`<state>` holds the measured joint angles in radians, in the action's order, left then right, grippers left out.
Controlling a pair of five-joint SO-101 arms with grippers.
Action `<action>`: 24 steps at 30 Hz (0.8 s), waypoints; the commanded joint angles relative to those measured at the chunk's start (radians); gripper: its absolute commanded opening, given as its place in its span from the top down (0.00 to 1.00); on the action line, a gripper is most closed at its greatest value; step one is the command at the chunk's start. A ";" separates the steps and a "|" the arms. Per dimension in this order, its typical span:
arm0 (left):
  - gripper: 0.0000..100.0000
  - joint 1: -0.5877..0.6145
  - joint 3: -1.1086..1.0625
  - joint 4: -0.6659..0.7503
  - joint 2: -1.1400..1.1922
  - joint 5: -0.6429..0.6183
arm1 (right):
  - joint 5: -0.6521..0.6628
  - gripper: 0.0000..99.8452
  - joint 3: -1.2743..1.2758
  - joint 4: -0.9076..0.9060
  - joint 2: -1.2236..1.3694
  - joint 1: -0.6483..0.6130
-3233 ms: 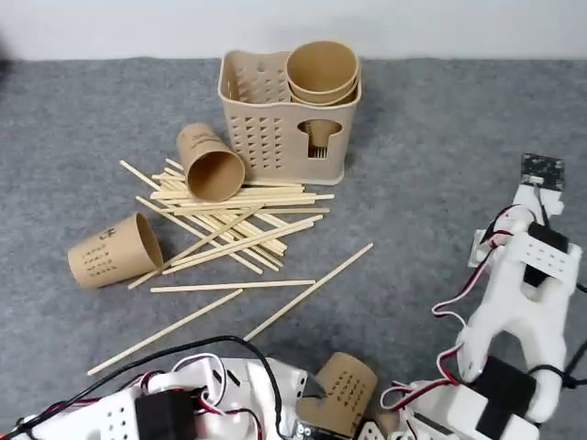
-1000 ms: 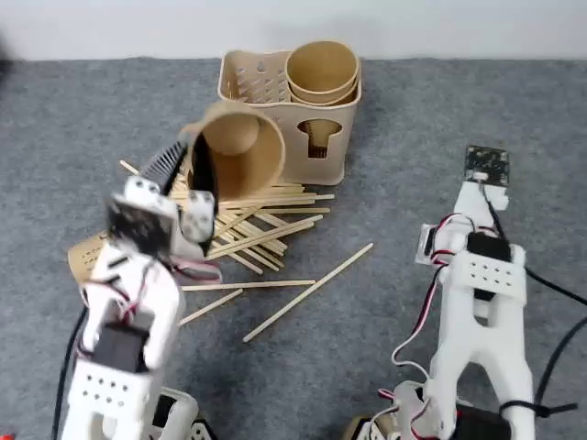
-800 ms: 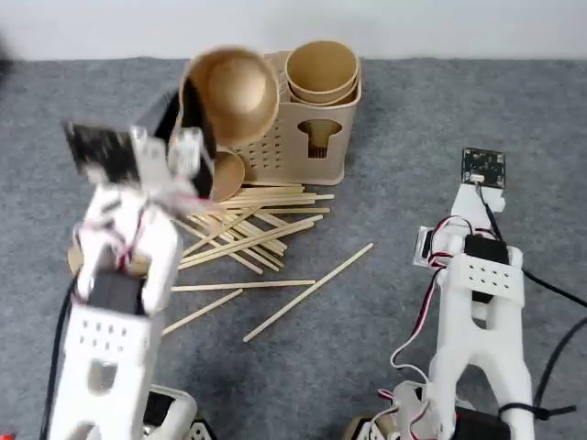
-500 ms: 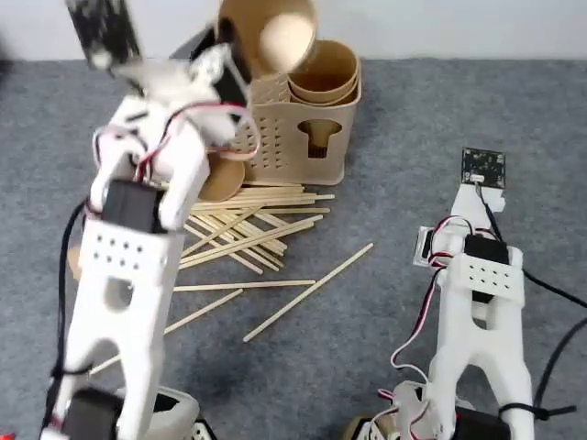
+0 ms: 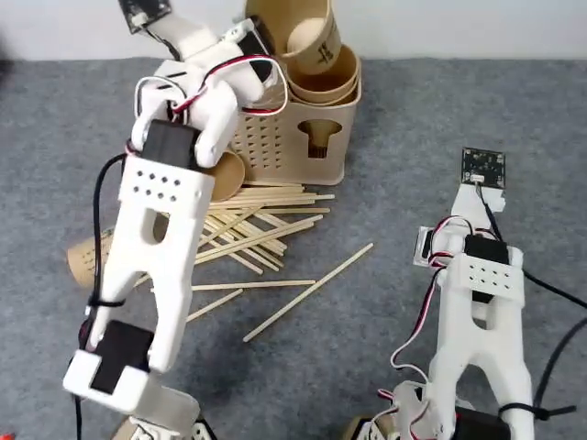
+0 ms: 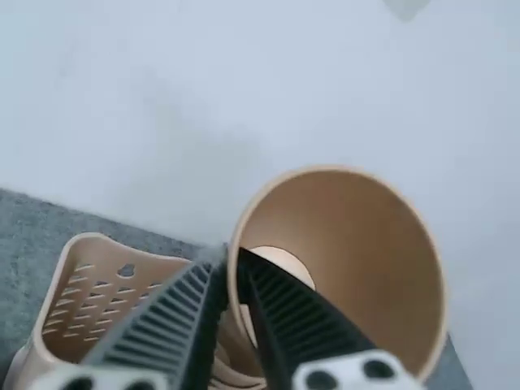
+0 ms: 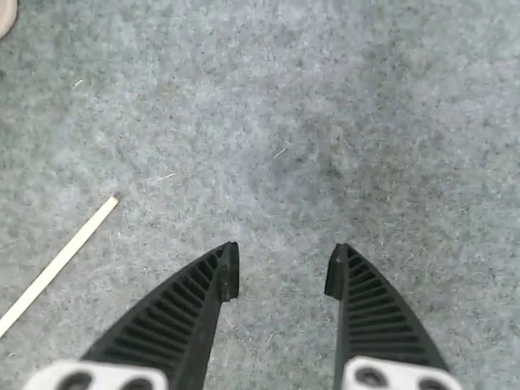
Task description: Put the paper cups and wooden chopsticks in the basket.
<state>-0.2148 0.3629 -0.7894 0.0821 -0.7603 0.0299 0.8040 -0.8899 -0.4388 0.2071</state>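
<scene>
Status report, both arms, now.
Left pincer shut on paper cup, above stacked cups in basket. Right pincer open over mat. Chopsticks loose beside basket.

Dark print marks the outer wall of the tilted paper cup (image 5: 298, 32) above the basket (image 5: 303, 147), seen from the high view. Its characters are too small to make out, and no lettering, number or sign can be read.
</scene>
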 commanded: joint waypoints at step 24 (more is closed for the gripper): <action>0.99 -0.101 0.403 -0.255 0.233 -0.014 | -0.011 0.81 -0.009 0.012 -0.044 -0.007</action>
<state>-0.3007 0.7066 -1.0180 0.3230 -0.7618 0.0299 0.8040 -0.8899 -0.4388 0.2071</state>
